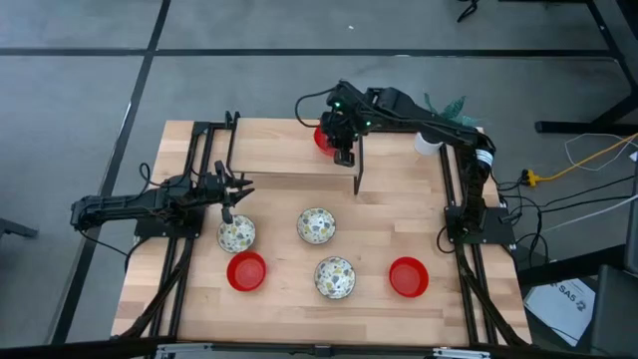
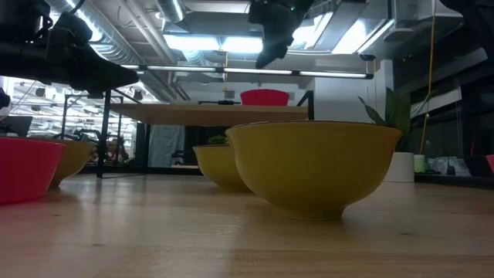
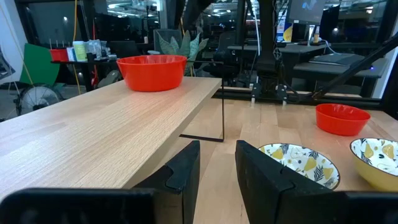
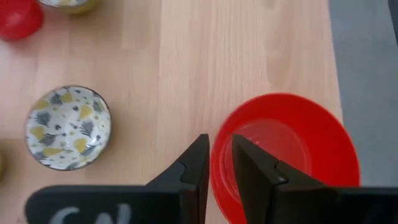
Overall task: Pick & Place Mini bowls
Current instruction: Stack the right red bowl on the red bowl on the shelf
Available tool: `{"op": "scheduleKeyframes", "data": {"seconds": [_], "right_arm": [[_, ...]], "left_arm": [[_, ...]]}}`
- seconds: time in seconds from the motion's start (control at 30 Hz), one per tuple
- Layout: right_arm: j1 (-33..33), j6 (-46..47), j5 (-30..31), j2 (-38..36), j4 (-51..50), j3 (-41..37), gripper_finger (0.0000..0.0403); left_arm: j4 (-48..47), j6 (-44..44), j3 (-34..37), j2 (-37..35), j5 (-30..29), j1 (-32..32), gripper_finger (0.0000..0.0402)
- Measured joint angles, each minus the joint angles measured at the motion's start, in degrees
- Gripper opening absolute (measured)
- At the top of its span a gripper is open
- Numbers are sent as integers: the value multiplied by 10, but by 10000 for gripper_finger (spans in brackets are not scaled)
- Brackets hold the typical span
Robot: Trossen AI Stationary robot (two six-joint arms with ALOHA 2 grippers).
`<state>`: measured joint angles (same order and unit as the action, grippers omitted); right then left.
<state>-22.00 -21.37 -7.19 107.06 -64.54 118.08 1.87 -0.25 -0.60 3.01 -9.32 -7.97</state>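
Observation:
A red mini bowl [image 1: 321, 138] [image 2: 265, 96] [image 4: 292, 155] stands on its base at the far edge of a raised wooden shelf [image 1: 269, 150]. My right gripper [image 1: 344, 156] [image 2: 270, 52] [image 4: 219, 163] hovers over the bowl's rim, clear of it, fingers a narrow gap apart with nothing between them. Three patterned mini bowls [image 1: 236, 234] [image 1: 316, 226] [image 1: 335, 277] and two red ones [image 1: 246, 271] [image 1: 408, 276] stand on the table. My left gripper [image 1: 231, 206] [image 3: 217, 168] waits level at the table's left, slightly open and empty.
The shelf stands on thin black legs [image 1: 358, 179] over the table's far half. A small white plant pot [image 1: 427, 143] sits at the far right by the right arm. Bare wood lies along the shelf's left part and at the table's near edge.

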Motion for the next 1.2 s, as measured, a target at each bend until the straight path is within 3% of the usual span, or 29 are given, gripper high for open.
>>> {"op": "scheduleKeyframes", "data": {"seconds": [0.2,0.53,1.03,1.2], "right_arm": [[1,17,-33,0,-25,41,70],[25,19,-35,0,-80,94,70],[117,31,-36,0,-202,113,70],[146,68,-82,0,-217,113,70]], "left_arm": [[0,0,0,0,0,0,98],[0,0,0,0,0,0,98],[0,0,0,0,0,0,98],[0,0,0,0,0,0,98]]}}
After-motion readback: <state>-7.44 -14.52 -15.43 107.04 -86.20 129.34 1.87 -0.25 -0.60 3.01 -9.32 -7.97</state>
